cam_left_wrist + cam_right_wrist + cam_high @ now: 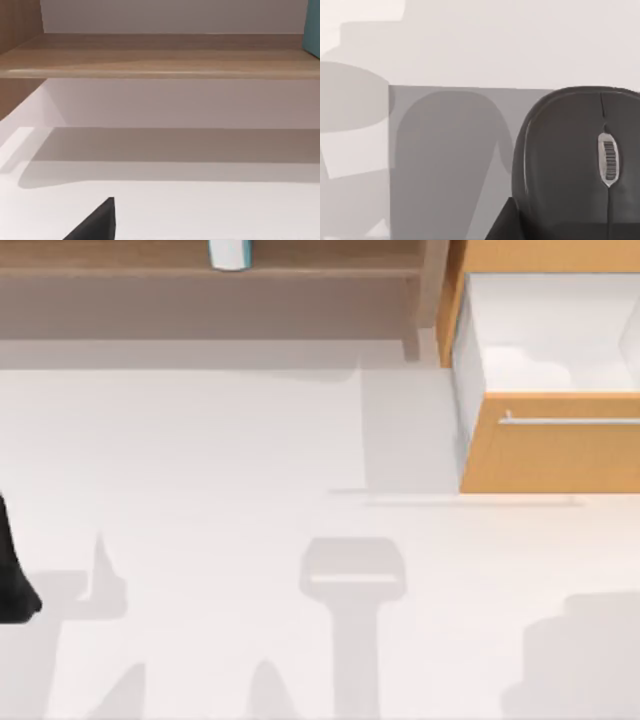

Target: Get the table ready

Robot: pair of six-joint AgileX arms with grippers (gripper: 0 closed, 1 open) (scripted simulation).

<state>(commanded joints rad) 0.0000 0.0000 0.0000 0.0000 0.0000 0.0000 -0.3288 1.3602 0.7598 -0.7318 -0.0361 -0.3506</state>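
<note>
From the top, the white bench runs wide left to right. A brown shelf sits along its back with a teal-white container on it, and an orange-wood drawer cabinet stands open at back right. The left arm sits at the left edge.

Left wrist view: the shelf's top and front edge over the bench; can't tell the jaws.

Right wrist view: a black mouse on a grey mat; can't tell there either.

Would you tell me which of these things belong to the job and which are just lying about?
Job: table; mouse, close before the right wrist camera; open drawer, probably.
Lying about: shelf; teal container on it; grey pad beside the mouse.
</note>
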